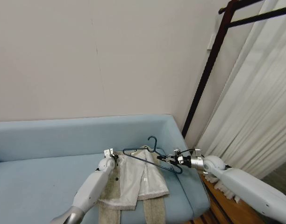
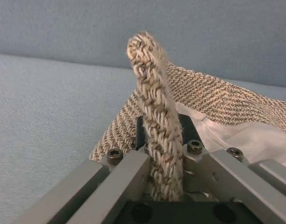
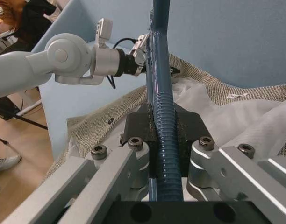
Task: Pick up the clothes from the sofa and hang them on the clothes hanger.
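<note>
A beige tweed jacket (image 1: 133, 179) with white lining lies spread on the light blue sofa (image 1: 40, 140), toward its right end. My left gripper (image 1: 116, 157) sits at the jacket's upper left edge. In the left wrist view the left gripper (image 2: 162, 133) is shut on a rolled tweed edge (image 2: 154, 93) that stands up between the fingers. My right gripper (image 1: 162, 159) is shut on a blue hanger (image 1: 153, 138) held just above the jacket's collar. The right wrist view has the hanger's ribbed bar (image 3: 162, 116) clamped in the right gripper (image 3: 162, 128), with the left gripper (image 3: 136, 58) beyond it.
A dark brown clothes rack (image 1: 206, 74) rises to the right of the sofa, its top bar high at the upper right. A white curtain (image 1: 255, 102) hangs behind it. Wooden floor (image 1: 222, 205) lies past the sofa's right end. The sofa seat to the left is bare.
</note>
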Available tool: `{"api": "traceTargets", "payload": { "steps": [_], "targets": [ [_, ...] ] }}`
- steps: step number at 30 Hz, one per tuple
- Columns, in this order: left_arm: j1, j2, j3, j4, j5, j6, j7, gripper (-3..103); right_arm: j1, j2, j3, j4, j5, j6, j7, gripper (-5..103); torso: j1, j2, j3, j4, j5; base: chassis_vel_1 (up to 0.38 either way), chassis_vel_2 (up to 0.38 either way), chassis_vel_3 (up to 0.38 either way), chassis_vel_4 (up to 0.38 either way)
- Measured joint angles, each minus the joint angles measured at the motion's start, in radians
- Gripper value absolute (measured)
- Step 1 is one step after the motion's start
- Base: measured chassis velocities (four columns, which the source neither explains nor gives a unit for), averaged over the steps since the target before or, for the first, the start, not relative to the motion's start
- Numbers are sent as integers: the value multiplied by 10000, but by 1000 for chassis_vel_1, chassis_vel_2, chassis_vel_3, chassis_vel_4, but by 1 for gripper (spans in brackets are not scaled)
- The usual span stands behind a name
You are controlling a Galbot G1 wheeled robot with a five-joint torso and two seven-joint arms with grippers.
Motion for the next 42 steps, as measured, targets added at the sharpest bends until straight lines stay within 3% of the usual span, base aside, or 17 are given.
{"api": "traceTargets", "payload": {
  "steps": [8, 16, 22, 24, 30, 42],
  "targets": [
    [591, 908, 262, -1595, 28, 118, 35, 0, 851, 239, -1158, -636, 122, -113, -265, 8, -1, 1, 0, 0, 0, 0, 0, 0, 0],
    [939, 1419, 522, -2661, 118, 160, 2, 0, 2053, 1346, -2626, -1837, -172, -110, -207, 8, 0, 1, 0, 2, -1, 0, 0, 0, 0],
    [950, 1612, 714, -2885, 165, 122, -29, 0, 2305, 1878, -2828, -2500, -453, -64, -284, 8, 0, 1, 0, 2, 0, 0, 0, 0, 0],
    [918, 1728, 813, -3014, 173, 118, -35, 0, 2417, 2331, -2829, -3138, -744, 33, -407, 8, 0, 1, 0, -5, -2, 0, 0, 0, 0],
    [969, 2033, 950, -3339, 175, 116, -30, 0, 2675, 3475, -2887, -4356, -1036, 118, -458, 8, 0, 1, 0, 5, 0, 0, 0, 0, 0],
    [1303, 2742, 1221, -4159, 164, 123, -25, 0, 3272, 5136, -3348, -5963, -1437, 176, -571, 8, 0, 1, 0, 5, -2, 0, 0, 0, 0]
  ]
}}
